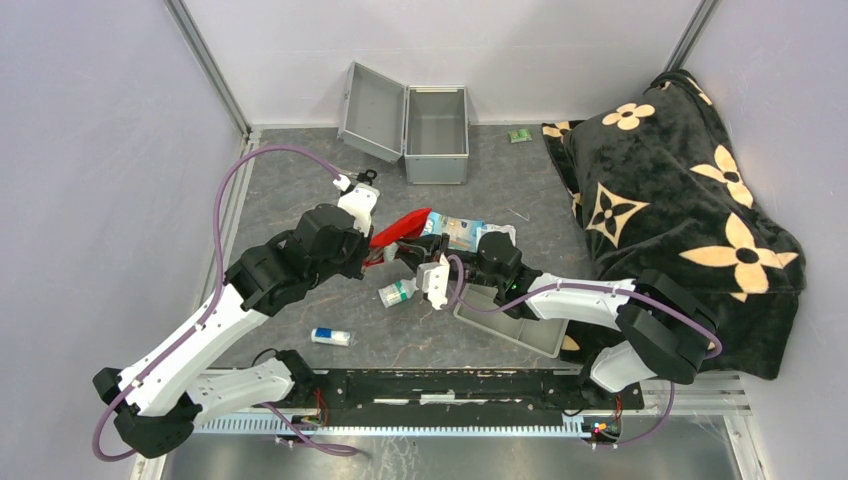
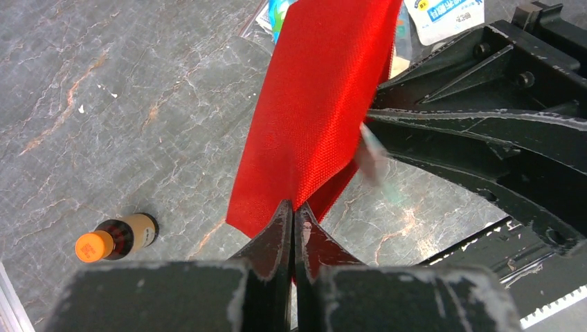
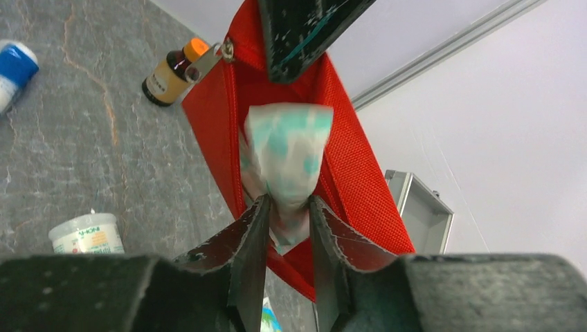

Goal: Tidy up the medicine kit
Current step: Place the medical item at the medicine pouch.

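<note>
Fingers of my left gripper [image 2: 293,211] are clamping shut on one edge of the red pouch [image 2: 318,104], while my right gripper [image 3: 287,202] is opening to release a white-and-teal packet [image 3: 287,149] at the pouch's open mouth.

I am seeing the medicine kit [image 1: 437,130] standing at 12 o'clock against the back wall, lid hanging open to its left. It is sitting well apart from both arms, with bare tabletop [image 1: 290,190] showing between. A white jar [image 1: 397,293] is lying just beside the right gripper, its label only partly legible. A brown bottle [image 2: 121,236] with an orange cap is standing near the pouch. A blue-and-white tube [image 1: 330,336] is resting at 7 o'clock near the bases. A grey tray [image 1: 510,333] is sitting under my right arm at 5 o'clock, and a black flowered blanket [image 1: 680,200] is crowding the 3 o'clock edge.
</note>
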`<state>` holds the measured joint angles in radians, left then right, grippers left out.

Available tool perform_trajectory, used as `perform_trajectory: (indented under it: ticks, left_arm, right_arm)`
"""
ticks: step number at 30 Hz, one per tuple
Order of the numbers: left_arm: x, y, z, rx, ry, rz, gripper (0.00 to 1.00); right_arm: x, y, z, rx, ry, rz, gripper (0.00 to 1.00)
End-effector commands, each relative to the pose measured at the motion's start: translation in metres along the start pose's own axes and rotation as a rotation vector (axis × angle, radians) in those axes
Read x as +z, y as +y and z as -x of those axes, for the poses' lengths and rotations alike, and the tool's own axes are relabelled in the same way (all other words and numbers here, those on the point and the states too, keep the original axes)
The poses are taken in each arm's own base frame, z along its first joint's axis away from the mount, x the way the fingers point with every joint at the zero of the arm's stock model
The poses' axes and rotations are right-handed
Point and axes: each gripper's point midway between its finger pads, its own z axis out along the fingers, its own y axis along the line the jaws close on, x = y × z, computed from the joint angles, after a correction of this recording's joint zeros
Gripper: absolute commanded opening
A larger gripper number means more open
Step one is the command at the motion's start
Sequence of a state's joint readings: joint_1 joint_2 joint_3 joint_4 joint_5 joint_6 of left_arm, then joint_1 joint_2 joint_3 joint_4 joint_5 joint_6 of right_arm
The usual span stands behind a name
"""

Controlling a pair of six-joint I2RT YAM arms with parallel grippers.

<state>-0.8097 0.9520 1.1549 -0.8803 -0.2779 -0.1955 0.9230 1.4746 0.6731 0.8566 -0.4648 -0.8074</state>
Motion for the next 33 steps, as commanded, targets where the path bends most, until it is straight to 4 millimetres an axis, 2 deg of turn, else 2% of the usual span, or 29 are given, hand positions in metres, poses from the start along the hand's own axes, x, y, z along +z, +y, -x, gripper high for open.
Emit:
perform_trajectory:
  ticks: [1,5,17,20,24,26,27,30,33]
  left_arm:
    - [-0.009,-0.005,0.022,0.016,-0.085,-0.040,0.02]
    - [-0.009,-0.006,0.022,0.015,-0.084,-0.041,0.02]
    - [-0.004,-0.007,0.016,0.015,-0.070,-0.046,0.02]
    - [-0.003,-0.007,0.015,0.017,-0.068,-0.046,0.02]
    - [-0.001,-0.008,0.011,0.014,-0.066,-0.050,0.02]
    - [-0.001,-0.008,0.010,0.010,-0.066,-0.052,0.02]
    - [-0.001,-0.009,0.009,0.009,-0.067,-0.054,0.02]
    - [0.000,-0.010,0.009,0.005,-0.068,-0.059,0.02]
    - [0.001,-0.011,0.006,0.003,-0.065,-0.065,0.02]
  right_arm:
    - [0.003,-0.003,-0.003,-0.049,0.025,0.015,0.36]
    - [0.001,-0.005,-0.001,-0.057,0.031,0.011,0.43]
    - [0.004,-0.016,0.012,0.019,0.049,0.056,0.48]
    - [0.004,-0.023,0.019,0.038,0.051,0.065,0.43]
    - [0.005,-0.024,0.020,0.068,0.092,0.118,0.26]
    - [0.004,-0.022,0.017,0.072,0.121,0.143,0.22]
    - [0.003,-0.022,0.016,0.073,0.135,0.149,0.23]
    - [0.000,-0.020,0.014,0.085,0.160,0.162,0.32]
    - [-0.001,-0.023,0.029,0.127,0.112,0.165,0.36]
